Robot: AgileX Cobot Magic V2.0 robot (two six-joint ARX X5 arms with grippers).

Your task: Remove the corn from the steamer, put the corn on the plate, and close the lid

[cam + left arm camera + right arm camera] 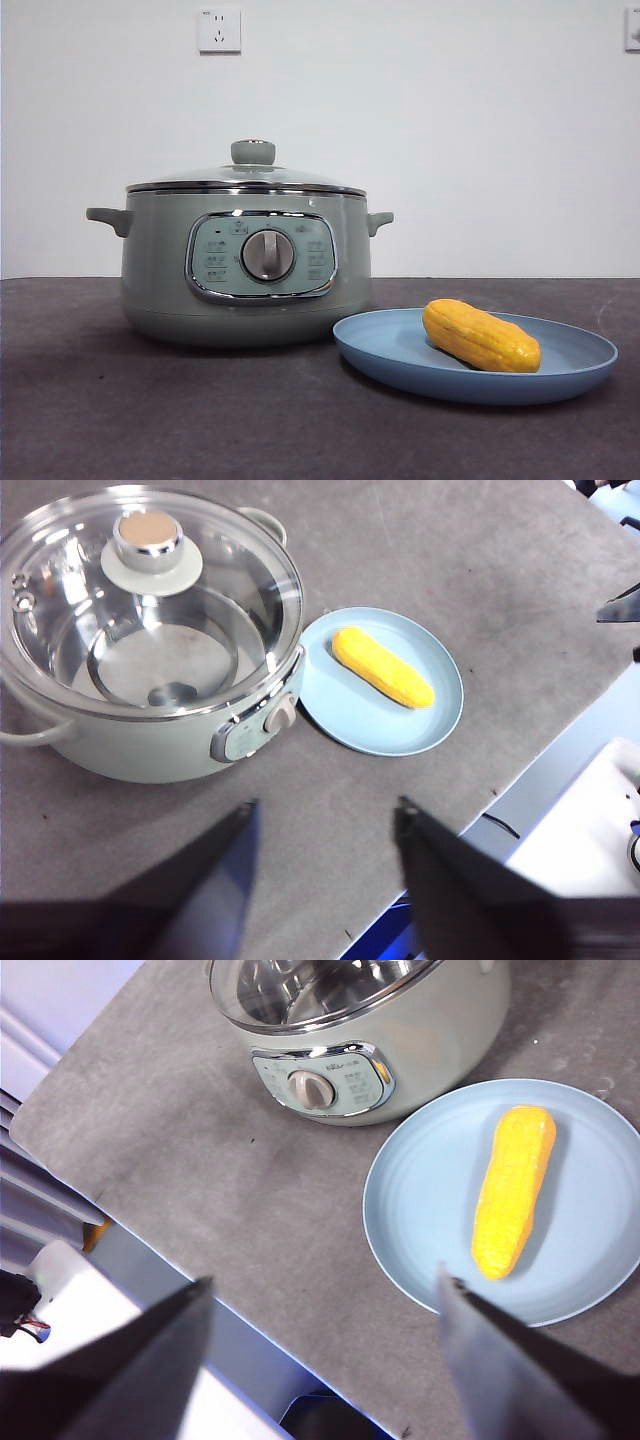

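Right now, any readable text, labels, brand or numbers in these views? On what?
None can be read.
Control panel on the steamer: small icons and marks around the dial, too small and blurred to read in any view.
Wall socket: no lettering visible.
Corn, plate, lid: no markings.

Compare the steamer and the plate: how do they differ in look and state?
The steamer is tall, sage-green and closed by its glass lid; the plate is shallow, light blue and open. The steamer looks empty through the lid, while the plate holds the corn. Both are round and stand side by side on the table.
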